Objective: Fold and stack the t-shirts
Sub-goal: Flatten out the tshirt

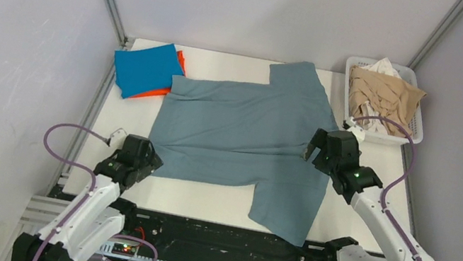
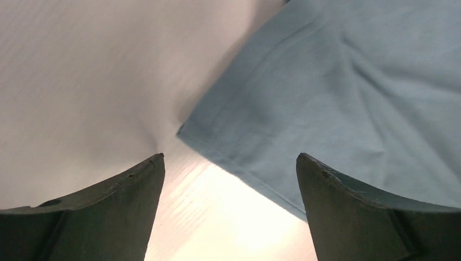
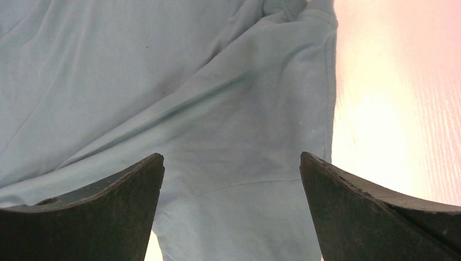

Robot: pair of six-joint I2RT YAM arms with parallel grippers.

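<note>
- At the upper left of the top view, the bright blue t-shirt (image 1: 145,71) is lying folded, with the orange t-shirt (image 1: 157,94) showing beneath it. I am judging those two as folded and stacked.
- Across the middle of the table (image 1: 202,201), the grey-blue t-shirt (image 1: 242,136) is lying spread flat and unfolded. One sleeve is pointing toward the top of the frame and the other is reaching past the near table edge. Folding it and adding it to the stack is what I am counting as left.
- At the upper right, the white basket (image 1: 417,127) is holding beige and white garments (image 1: 386,93), and I am leaving those out of the count.
- I am holding my left gripper (image 1: 141,156) low at the shirt's lower left corner, fingers apart and empty. The left wrist view is showing the hem corner lying between them.
- I am holding my right gripper (image 1: 317,148) over the shirt's right end, jaws spread wide and gripping nothing. The right wrist view is showing cloth below, with bare table at the right.
- Both arms are reaching forward from the bottom of the frame, wrists tipping down toward the cloth.
</note>
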